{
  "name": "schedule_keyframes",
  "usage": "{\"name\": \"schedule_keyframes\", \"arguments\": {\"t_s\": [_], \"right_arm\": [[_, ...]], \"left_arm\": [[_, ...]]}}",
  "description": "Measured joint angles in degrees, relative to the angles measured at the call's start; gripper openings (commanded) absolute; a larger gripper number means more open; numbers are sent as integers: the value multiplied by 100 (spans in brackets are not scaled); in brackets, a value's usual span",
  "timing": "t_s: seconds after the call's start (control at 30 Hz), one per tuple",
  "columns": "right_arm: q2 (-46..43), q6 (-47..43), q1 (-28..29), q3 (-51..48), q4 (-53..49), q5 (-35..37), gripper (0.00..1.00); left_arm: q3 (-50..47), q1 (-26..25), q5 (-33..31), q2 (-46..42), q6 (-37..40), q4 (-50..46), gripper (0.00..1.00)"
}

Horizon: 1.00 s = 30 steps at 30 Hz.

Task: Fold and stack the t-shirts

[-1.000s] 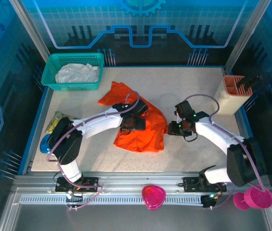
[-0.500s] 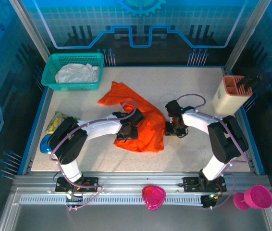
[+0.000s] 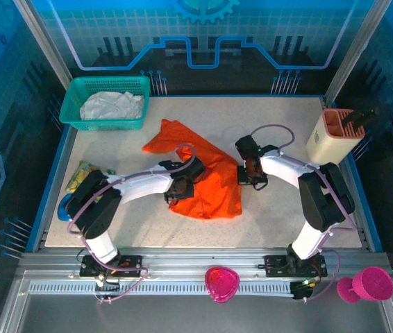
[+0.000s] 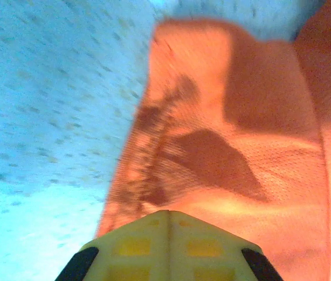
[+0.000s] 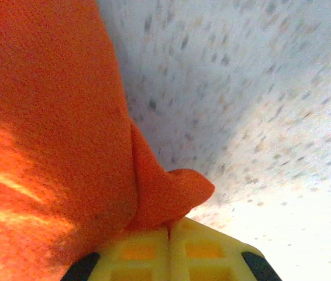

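Landmark: I take the teal mesh basket (image 3: pixel 106 125), at the far left corner of the table (image 3: pixel 280 215), as my reference.
White t-shirt (image 3: pixel 112 105): bunched up inside the basket, its folds rising to about the rim.
Orange t-shirt (image 3: pixel 217 187): spread crumpled on the table, to the right of the basket and nearer to me. One pointed end reaches up toward the basket's right corner, and the wider part lies further from it.
Left tool (image 3: pixel 176 191): down at the shirt edge that faces the basket's side. In the wrist view its yellow pads (image 4: pixel 136 246) are pressed together, with orange mesh cloth (image 4: pixel 241 146) right at their tips. I cannot tell whether any cloth is caught between them.
Right tool (image 3: pixel 249 175): at the shirt edge away from the basket. In its wrist view the pads (image 5: pixel 206 257) are pressed together and pinch a small raised fold of the orange cloth (image 5: pixel 165 199), which runs into the seam between them. The speckled table top shows just beside it.
Beige holder (image 3: pixel 328 142): upright at the table edge far right of the basket, clear of both shirts.
Yellowish packet (image 3: pixel 82 173): on the table in front of the basket, near the left edge.
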Motion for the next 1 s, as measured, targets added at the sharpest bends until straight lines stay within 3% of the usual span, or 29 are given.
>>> {"name": "schedule_keyframes", "arguments": {"t_s": [0.17,0.33,0.37,0.53,0.63,0.83,1.0], "right_arm": [[-203,-404,-234,675,-278,437,0],[-219,-796,-634,1434,-415,737,0],[-203,-855,-693,1587,-450,774,0],[-142,-1008,-758,1893,-498,824,0],[-83,-1027,-756,1873,-538,817,0],[-76,-1045,-756,1600,-540,782,0],[-76,-1043,-756,1460,-520,741,0]], "left_arm": [[-2,254,-455,-1049,63,-367,0],[-57,280,-787,-1539,59,-706,0],[-122,280,-776,-1565,59,-706,4],[-520,155,-376,-1392,46,-313,61],[-461,-140,-101,-905,44,175,76],[442,-568,280,531,105,898,80],[1331,-595,376,1318,225,1139,74]]}}
